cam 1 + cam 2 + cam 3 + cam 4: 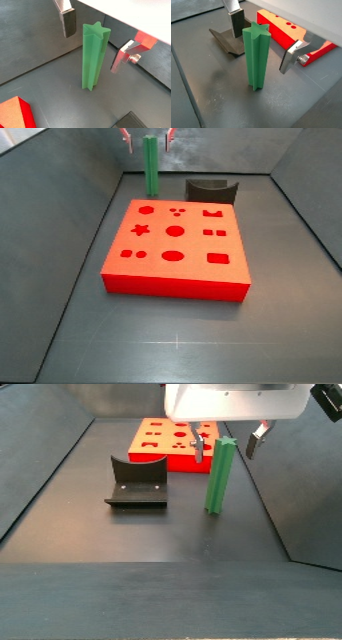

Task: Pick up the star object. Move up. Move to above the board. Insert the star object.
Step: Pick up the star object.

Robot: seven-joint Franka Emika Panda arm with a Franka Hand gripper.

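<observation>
The star object [95,55] is a long green peg with a star-shaped end, standing upright on the dark floor. It shows in both wrist views [256,60] and both side views [151,168] [222,479]. My gripper [93,50] is open around its top, with one finger [69,22] on each side and a gap between each finger and the peg; the same shows in a wrist view [262,50]. In the side views the gripper [148,140] [227,444] hangs over the peg's upper end. The red-orange board [177,243] with shaped holes lies flat beside the peg.
The dark fixture [211,190] stands on the floor beside the peg, near the board's far end, also seen in a side view [138,481] and a wrist view [228,40]. Grey walls enclose the floor. The board also shows in a wrist view [281,30].
</observation>
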